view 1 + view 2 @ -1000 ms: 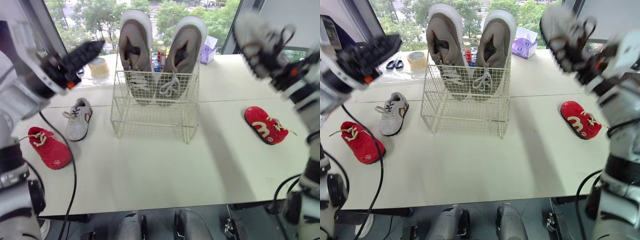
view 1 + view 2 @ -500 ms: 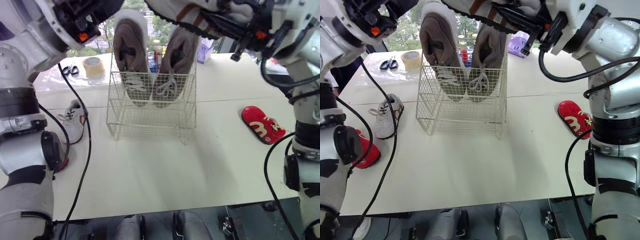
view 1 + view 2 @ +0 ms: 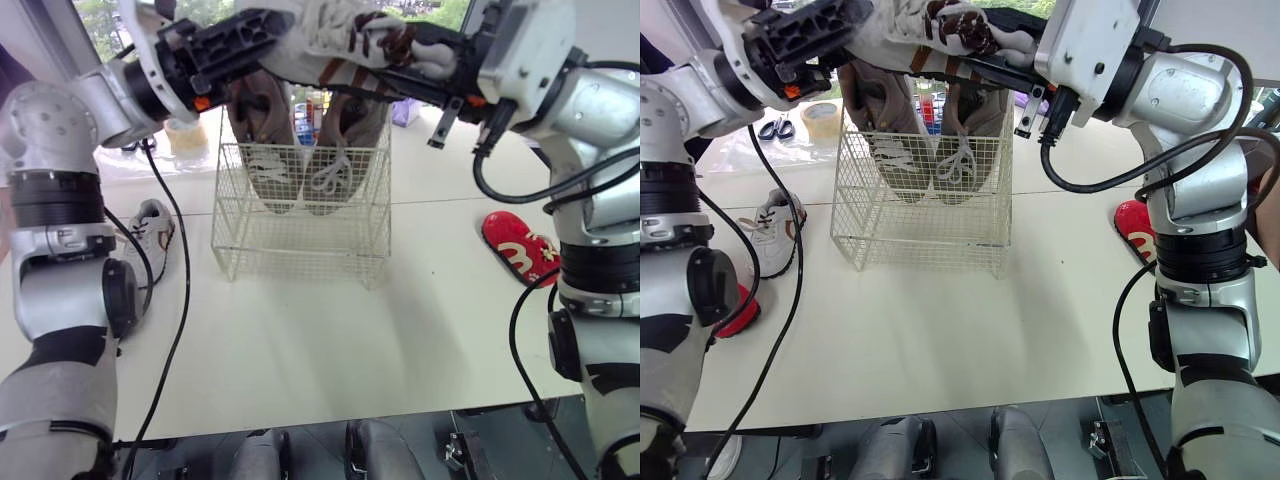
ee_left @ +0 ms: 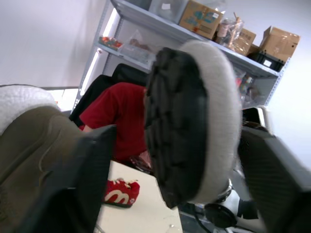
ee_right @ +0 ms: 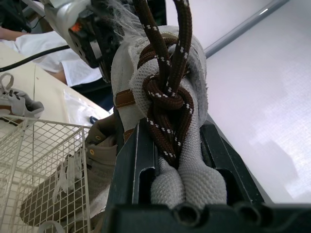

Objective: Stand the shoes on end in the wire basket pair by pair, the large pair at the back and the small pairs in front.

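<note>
High over the wire basket [image 3: 300, 215], my right gripper [image 3: 375, 62] is shut on a small grey-white shoe [image 3: 345, 30] with brown laces, held lying level. My left gripper [image 3: 262, 38] is open at the shoe's toe end, and its fingers [image 4: 92, 174] stand either side of the black sole [image 4: 187, 126]. In the right wrist view the fingers [image 5: 141, 160] clamp the laced upper [image 5: 167, 111]. A large tan pair [image 3: 300, 150] stands on end at the back of the basket. The matching small white shoe [image 3: 150, 235] lies on the table at the left. One red shoe [image 3: 525, 250] lies at the right, another [image 3: 735, 308] at the left.
A roll of tape [image 3: 820, 120] and scissors [image 3: 772, 128] lie behind the basket at the left, and a purple tissue box [image 3: 403, 110] sits behind it at the right. A person in a red top [image 4: 121, 116] sits beyond the table. The table's front half [image 3: 320, 340] is bare.
Both arms have swung inward above the basket. The right gripper carried the small shoe from the far right to over the basket, and the left gripper came up to its toe. The camera hardly shifted.
</note>
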Available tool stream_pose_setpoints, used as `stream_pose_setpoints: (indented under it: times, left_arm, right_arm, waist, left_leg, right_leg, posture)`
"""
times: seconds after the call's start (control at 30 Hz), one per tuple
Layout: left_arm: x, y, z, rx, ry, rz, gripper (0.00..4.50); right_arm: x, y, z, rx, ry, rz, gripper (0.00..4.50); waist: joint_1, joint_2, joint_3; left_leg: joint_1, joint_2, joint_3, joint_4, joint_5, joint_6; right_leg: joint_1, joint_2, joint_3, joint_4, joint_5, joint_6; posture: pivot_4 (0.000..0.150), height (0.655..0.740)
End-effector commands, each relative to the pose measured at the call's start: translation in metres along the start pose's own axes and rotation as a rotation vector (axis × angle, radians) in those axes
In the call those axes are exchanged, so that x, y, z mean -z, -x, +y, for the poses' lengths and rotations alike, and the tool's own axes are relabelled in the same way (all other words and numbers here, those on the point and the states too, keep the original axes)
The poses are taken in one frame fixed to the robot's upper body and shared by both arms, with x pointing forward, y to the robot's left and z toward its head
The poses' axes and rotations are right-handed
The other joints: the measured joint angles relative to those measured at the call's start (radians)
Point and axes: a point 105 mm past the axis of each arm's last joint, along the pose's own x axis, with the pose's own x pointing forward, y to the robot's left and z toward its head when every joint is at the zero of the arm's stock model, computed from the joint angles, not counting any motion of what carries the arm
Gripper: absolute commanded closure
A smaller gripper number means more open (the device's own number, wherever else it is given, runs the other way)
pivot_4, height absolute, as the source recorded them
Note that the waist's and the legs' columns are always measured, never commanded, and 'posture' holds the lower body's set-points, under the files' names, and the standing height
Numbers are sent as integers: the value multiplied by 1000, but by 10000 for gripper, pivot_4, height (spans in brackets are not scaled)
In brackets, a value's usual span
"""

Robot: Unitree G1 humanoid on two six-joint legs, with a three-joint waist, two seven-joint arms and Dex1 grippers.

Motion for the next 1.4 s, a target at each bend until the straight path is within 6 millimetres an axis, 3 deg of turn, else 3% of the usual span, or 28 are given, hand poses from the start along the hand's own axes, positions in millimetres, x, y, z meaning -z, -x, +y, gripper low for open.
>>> stream_pose_setpoints:
  times: [0.03,0.13,0.23,0.33,0.5,0.6,0.73,0.87,1.0,1.2,1.4]
  left_arm:
    - [-18,-3,-12,34,-59,-33,27493]
    - [-19,-4,-12,27,-59,-36,40608]
    - [-21,-1,-12,14,-47,-64,42291]
    - [-26,4,-13,-11,-36,-125,42298]
    - [-39,24,-14,-89,-27,-336,42298]
    - [-47,37,-21,-116,-27,-536,42298]
    - [-44,38,-31,-110,12,-708,42298]
    - [-14,19,-32,-116,83,-732,42298]
    - [3,9,-28,-131,149,-755,42298]
    - [16,3,-30,-126,158,-724,42298]
    - [26,3,-30,-121,175,-695,42298]
  right_arm:
    - [-22,0,-3,-2,71,-59,40499]
    - [-20,0,1,-23,80,-49,40499]
    - [-16,1,3,-22,57,-38,40499]
    - [-11,5,-4,48,2,-27,27583]
    - [7,37,-22,229,-285,-11,1736]
    - [11,52,-29,437,-635,-166,779]
    - [12,45,-11,540,-1112,-426,779]
    - [3,6,12,551,-1460,-643,779]
    - [-8,-18,20,504,-1511,-667,779]
    - [-20,-24,11,469,-1492,-715,779]
    - [-17,-27,3,472,-1438,-707,779]
  waist:
    - [0,0,0]
    - [0,0,0]
    - [0,0,0]
    - [0,0,0]
    - [2,0,0]
    - [2,0,0]
    - [2,-1,0]
    - [-1,1,-1]
    - [8,0,-1]
    - [5,0,-1]
    - [1,0,-1]
  left_leg:
    - [0,0,0,0,0,0]
    - [0,0,-1,0,0,0]
    - [0,0,-1,0,0,0]
    - [0,0,-1,0,0,0]
    - [0,0,-2,1,0,0]
    - [0,1,-3,1,0,0]
    - [1,2,-5,0,1,-3]
    - [3,2,-4,0,2,-4]
    - [2,1,-5,1,0,0]
    - [1,0,-5,2,-2,5]
    - [1,0,-5,1,-2,5]
  right_leg:
    - [0,0,0,0,0,0]
    - [0,0,0,0,0,0]
    - [0,0,0,0,0,0]
    - [0,0,0,1,0,0]
    - [0,-2,0,1,0,0]
    - [0,-3,0,2,1,0]
    - [2,-5,-1,3,1,-1]
    - [2,-2,0,5,2,-2]
    - [2,-1,-1,5,2,-2]
    - [2,-1,-1,2,2,-2]
    - [2,0,-1,2,1,-2]
  posture:
    - [1500,7400]
    - [1500,7400]
    - [1500,7400]
    - [1500,7400]
    - [1500,7400]
    - [1500,7400]
    - [1500,7400]
    - [1500,7400]
    - [1500,7400]
    - [1500,7400]
    - [1500,7400]
